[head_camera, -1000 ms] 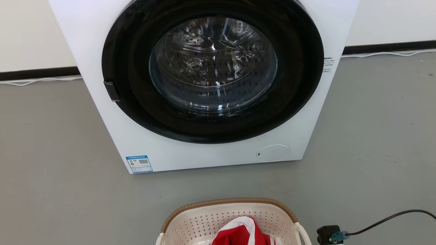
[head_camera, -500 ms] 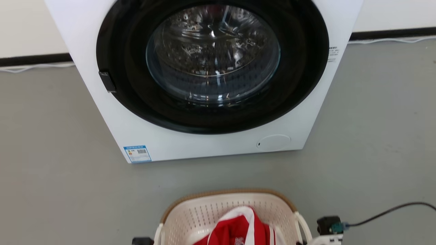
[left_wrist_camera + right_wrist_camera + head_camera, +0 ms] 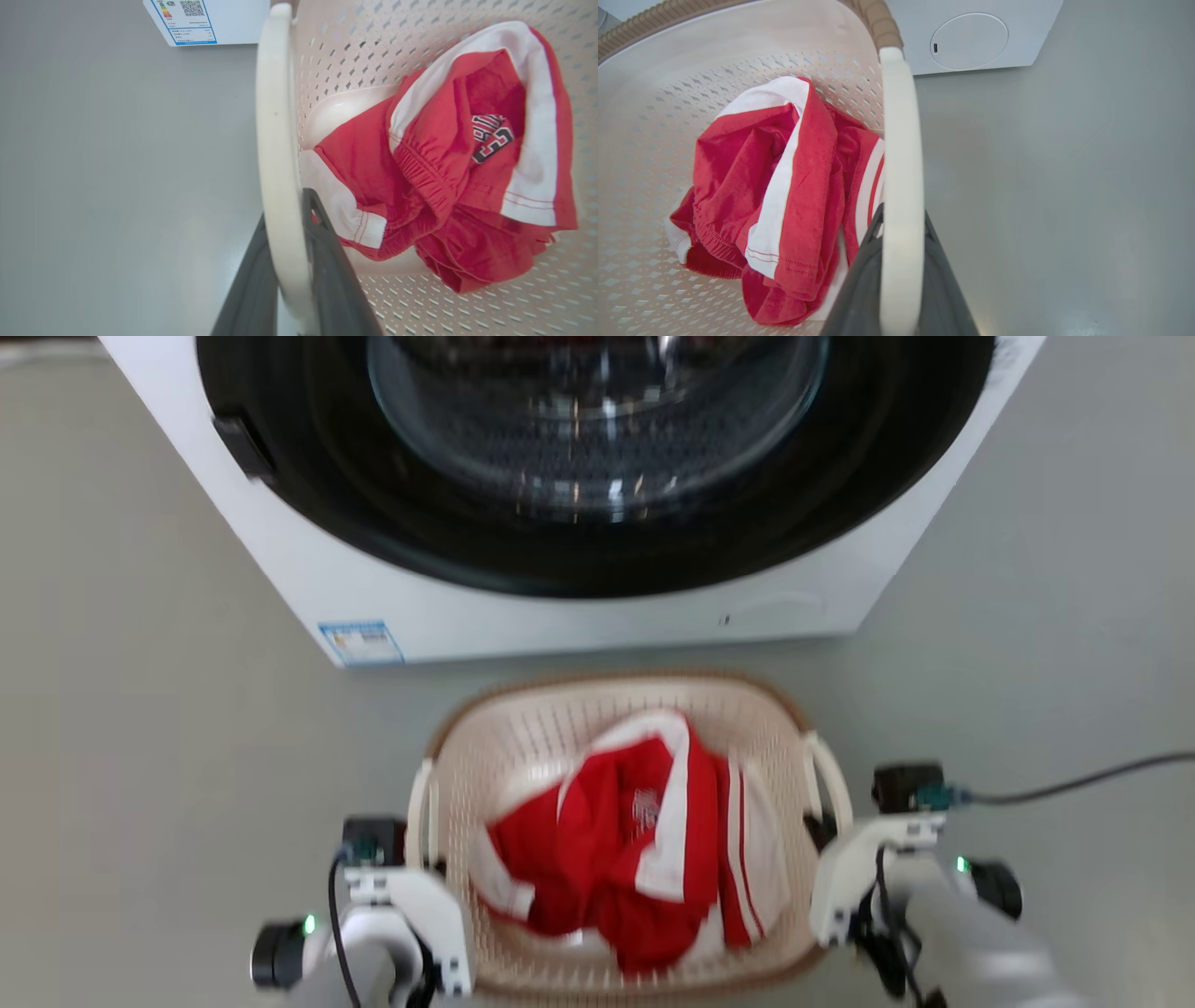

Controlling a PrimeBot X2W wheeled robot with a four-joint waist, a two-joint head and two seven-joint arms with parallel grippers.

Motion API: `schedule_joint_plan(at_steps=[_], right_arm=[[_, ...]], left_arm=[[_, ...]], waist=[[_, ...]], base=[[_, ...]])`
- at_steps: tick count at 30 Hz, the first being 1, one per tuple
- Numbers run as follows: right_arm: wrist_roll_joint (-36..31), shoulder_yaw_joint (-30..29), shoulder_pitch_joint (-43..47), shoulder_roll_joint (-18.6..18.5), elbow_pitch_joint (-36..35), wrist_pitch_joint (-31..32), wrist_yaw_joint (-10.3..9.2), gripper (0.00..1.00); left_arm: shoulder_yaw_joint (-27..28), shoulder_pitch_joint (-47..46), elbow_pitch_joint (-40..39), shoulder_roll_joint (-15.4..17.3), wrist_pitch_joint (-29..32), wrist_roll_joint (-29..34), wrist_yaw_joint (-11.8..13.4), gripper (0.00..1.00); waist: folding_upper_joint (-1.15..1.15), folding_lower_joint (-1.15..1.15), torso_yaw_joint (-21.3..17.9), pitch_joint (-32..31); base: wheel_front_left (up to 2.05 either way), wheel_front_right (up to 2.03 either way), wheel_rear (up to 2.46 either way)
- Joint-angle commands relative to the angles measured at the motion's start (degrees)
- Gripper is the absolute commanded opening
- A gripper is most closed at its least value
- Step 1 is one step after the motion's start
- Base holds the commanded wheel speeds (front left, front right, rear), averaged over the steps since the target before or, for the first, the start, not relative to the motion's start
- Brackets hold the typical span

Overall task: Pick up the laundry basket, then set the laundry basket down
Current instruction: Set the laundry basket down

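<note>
At the left side of the laundry basket (image 3: 523, 747), the left arm showed at the bottom edge of the head view, with its pale wrist turned inward to the basket. The left gripper (image 3: 286, 210) was clamped on the left loop handle (image 3: 275, 140): one dark finger lay outside the white loop and the other inside it.

Inside the basket lay a crumpled red and white garment (image 3: 607, 840).

At the right side of the basket the right arm stood in a mirrored pose. The right gripper (image 3: 902, 214) was closed on the right loop handle (image 3: 899, 140), again with one finger on each side. A dark cable (image 3: 1074, 784) ran from its wrist outward, away from the basket.

The basket was just in front of the washing machine (image 3: 579, 616). Whether it touched the grey floor (image 3: 140, 756) I could not tell. The head view was blurred. There the inner fingertips showed on the basket side of the handles, both forearms were cut off below, and the upper part of the machine was cut off above.
</note>
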Motion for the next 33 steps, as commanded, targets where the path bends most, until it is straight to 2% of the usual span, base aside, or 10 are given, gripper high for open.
schedule_joint_plan(at_steps=[1,9,11,18,28,33], right_arm=[[-1.32,-0.41,-2.45,-0.19,-0.57,-1.61,0.43,0.0],[-6.69,-6.04,-10.57,-0.19,-0.56,-2.42,0.43,0.0],[-10.12,-9.13,-13.62,-0.19,-0.56,-2.86,0.43,0.0],[-14.78,-13.39,-16.03,-0.19,-0.56,-3.29,0.43,0.0],[-25.16,-22.93,-20.26,-0.19,-0.56,-3.46,0.43,0.0],[-28.07,-25.36,-21.07,-0.19,-0.56,-3.7,0.43,0.0]], left_arm=[[1.46,-3.11,-0.24,2.15,-0.81,0.17,0.99,0.0],[1.93,-12.53,-0.44,2.62,-1.59,0.27,1.21,0.0],[1.8,-16.35,-0.36,2.67,-1.88,0.59,1.35,0.0],[1.83,-19.18,-0.31,2.53,-2.26,0.81,1.63,0.0],[2.22,-24.12,-2.21,2.67,-2.53,2.23,2.52,0.0],[2.61,-25.11,-3.32,2.76,-2.53,3.17,2.93,0.0]], waist=[[0.0,0.0,0.65,5.19],[0.0,0.0,1.46,17.41],[0.0,0.0,1.95,22.62],[0.0,0.0,2.53,26.74],[0.0,0.0,3.66,32.69],[0.0,0.0,3.87,34.32]], base=[[0.0,0.0,0.0],[0.0,0.0,0.0],[0.0,0.0,0.0],[0.0,0.0,0.0],[0.0,0.0,0.0],[0.0,0.0,0.0]])
